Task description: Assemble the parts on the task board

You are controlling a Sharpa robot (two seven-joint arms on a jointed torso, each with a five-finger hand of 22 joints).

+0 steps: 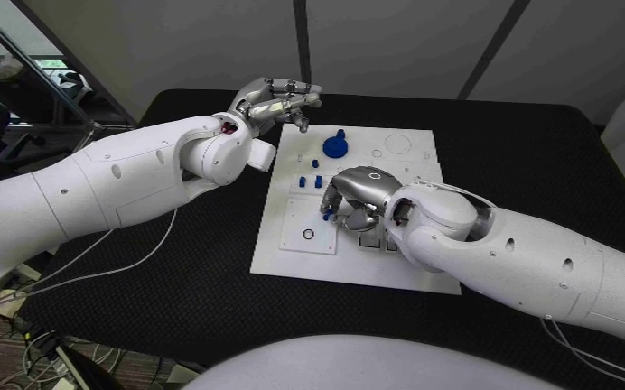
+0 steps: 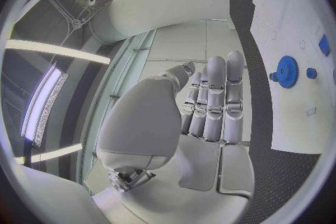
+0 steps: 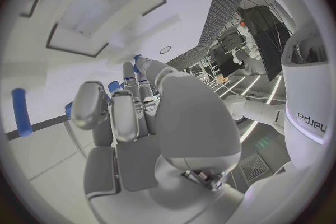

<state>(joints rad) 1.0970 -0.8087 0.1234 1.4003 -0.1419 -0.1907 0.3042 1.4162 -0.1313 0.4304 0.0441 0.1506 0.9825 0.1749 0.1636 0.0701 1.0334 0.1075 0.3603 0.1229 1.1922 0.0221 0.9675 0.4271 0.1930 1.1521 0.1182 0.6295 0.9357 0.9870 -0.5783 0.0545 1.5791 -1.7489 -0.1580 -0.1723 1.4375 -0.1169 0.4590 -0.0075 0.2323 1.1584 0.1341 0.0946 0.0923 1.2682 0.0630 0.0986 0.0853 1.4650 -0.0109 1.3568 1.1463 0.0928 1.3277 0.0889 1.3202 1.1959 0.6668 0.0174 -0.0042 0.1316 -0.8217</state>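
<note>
We're seeing: task board (image 1: 397, 264) lying mid table (image 1: 521, 146). Blue gear (image 1: 335, 146) w/ small blue pegs (image 1: 312, 179) sitting on it. Right hand (image 1: 354, 199) hovering over board, blocking its centre, fingers' grip: can't tell. Left hand (image 1: 274, 101) hovering off board's far-left corner, fingers loosely curled, holding nothing.

Right hand (image 1: 359, 193) covers board (image 1: 404, 264) middle; part beneath perhaps held.
</note>
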